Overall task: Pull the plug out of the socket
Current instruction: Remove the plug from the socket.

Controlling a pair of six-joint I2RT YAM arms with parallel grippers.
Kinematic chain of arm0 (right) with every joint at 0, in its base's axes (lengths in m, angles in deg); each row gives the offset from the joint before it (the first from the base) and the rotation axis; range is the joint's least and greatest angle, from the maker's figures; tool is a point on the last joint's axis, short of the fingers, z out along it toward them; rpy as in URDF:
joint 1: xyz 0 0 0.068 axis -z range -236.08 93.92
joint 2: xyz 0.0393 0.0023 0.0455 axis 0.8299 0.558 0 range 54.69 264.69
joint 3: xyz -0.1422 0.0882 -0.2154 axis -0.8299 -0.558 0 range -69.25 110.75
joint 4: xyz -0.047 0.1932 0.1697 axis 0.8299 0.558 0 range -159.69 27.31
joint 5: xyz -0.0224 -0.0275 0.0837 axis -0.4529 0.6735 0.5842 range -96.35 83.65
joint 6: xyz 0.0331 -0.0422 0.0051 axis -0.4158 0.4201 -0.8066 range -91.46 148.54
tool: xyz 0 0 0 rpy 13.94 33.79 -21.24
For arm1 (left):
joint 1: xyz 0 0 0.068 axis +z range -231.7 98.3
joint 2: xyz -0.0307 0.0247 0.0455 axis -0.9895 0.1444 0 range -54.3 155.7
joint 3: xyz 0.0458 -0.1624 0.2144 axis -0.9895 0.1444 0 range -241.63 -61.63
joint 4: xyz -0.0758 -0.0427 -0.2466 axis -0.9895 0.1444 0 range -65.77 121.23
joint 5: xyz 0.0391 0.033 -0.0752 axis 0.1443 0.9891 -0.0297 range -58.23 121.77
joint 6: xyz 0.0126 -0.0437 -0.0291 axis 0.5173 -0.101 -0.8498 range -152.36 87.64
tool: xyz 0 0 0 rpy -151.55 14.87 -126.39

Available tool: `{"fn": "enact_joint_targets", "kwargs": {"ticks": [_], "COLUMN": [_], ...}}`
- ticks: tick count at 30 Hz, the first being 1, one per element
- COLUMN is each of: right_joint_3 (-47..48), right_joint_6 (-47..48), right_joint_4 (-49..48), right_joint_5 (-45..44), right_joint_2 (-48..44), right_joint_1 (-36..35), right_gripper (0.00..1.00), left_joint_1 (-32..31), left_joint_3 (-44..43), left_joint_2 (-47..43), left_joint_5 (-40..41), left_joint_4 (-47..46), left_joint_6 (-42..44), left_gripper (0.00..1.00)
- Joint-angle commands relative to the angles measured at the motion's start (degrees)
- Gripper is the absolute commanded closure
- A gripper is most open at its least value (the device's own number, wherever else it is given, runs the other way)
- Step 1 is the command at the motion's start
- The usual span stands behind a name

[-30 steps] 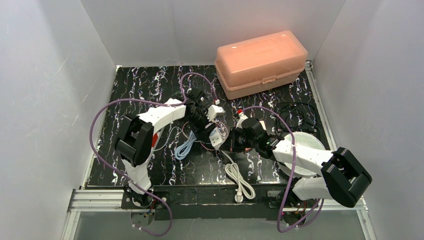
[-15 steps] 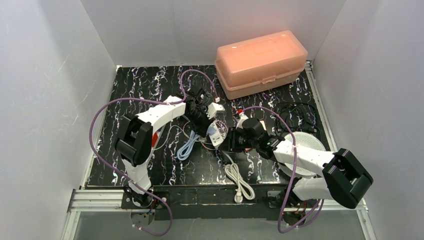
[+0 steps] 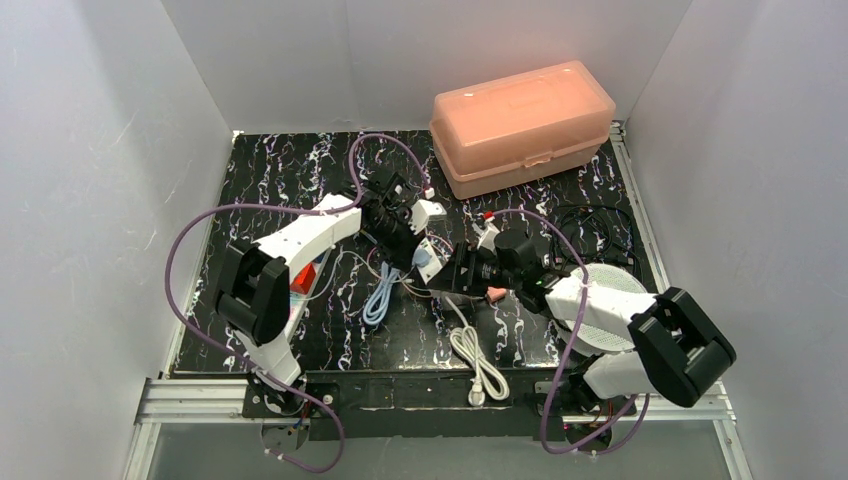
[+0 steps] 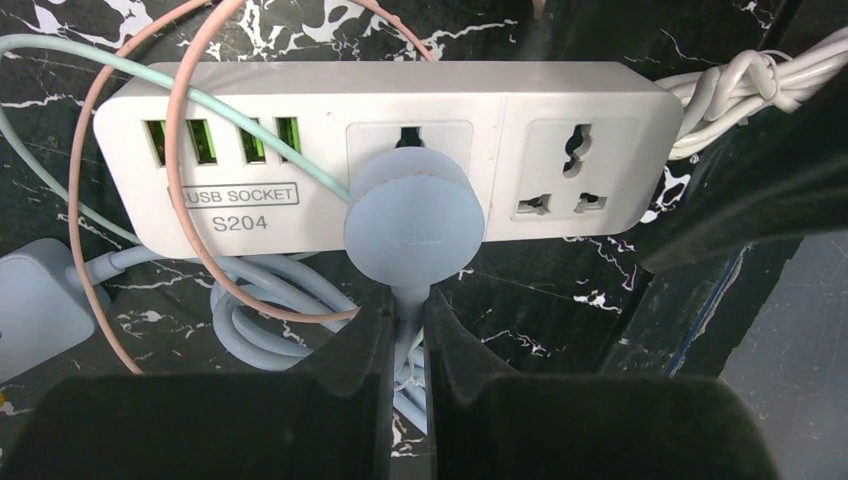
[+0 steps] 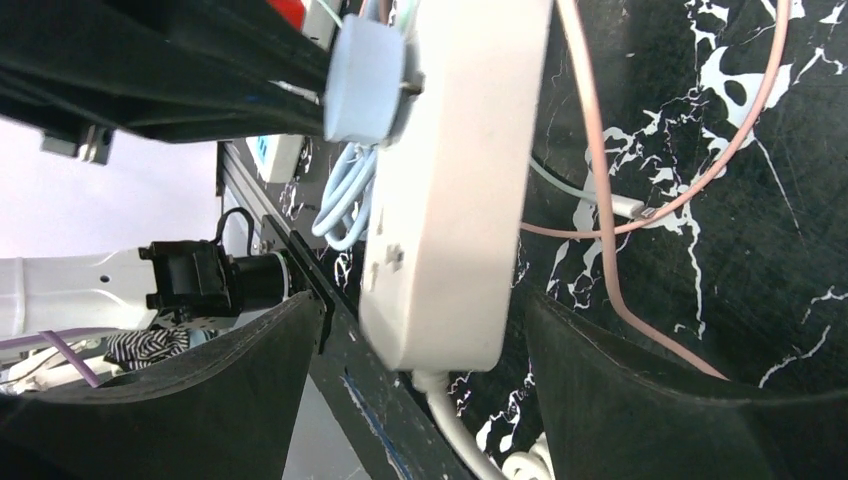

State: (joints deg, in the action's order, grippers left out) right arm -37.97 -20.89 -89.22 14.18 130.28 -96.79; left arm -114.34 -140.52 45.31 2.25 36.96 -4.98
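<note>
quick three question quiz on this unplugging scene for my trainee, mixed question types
1. True or false: the blue plug sits in the power strip's outlet farthest from the USB ports.
2. The left gripper is: A open above the plug; B shut on the plug's cord; C shut on the strip.
3. Fill in: the right gripper stands ____ astride the strip's end.
Key: 1 false, beside the USB ports; 2 B; 3 open.
</note>
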Motion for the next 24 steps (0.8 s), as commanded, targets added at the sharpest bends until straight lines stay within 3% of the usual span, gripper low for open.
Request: {"fn": "enact_joint_targets", "kwargs": {"ticks": [1,6,12,15,21,24], "right_joint_3": [2.2,4.1,6.7,8.2,6.7,4.9], "right_joint_6": [-1.7,-3.1,-5.6,-5.8,-6.1,-6.3], "right_joint_4": [-6.7,-11.0,-15.4,-15.0,-14.1,-14.5], "right_joint_5": [3.9,4.9,7.0,7.8,8.1,8.0], "right_joint_2": [3.3,7.7,11.3,12.3,12.2,11.5], "right_joint_1": [0.6,1.1,2.1,2.2,2.1,2.2], "right_gripper": [0.16,0.18,0.31,0.44,0.85,0.95], "left_joint_1": [-0.4,-0.4,-0.9,-1.0,-1.1,-1.1], "left_joint_3": [1.7,2.7,4.1,4.4,4.4,4.5], "left_joint_2": [-6.4,-7.8,-9.1,-9.2,-9.5,-9.7], "left_joint_5": [-5.9,-6.0,-6.8,-6.8,-6.6,-6.4], "left_joint_4": [5.7,5.6,5.4,5.1,4.4,4.2], "left_joint_6": [-0.9,-0.3,0.2,0.2,0.1,0.5], "left_gripper": [1.00,1.00,1.00,1.00,1.00,1.00]}}
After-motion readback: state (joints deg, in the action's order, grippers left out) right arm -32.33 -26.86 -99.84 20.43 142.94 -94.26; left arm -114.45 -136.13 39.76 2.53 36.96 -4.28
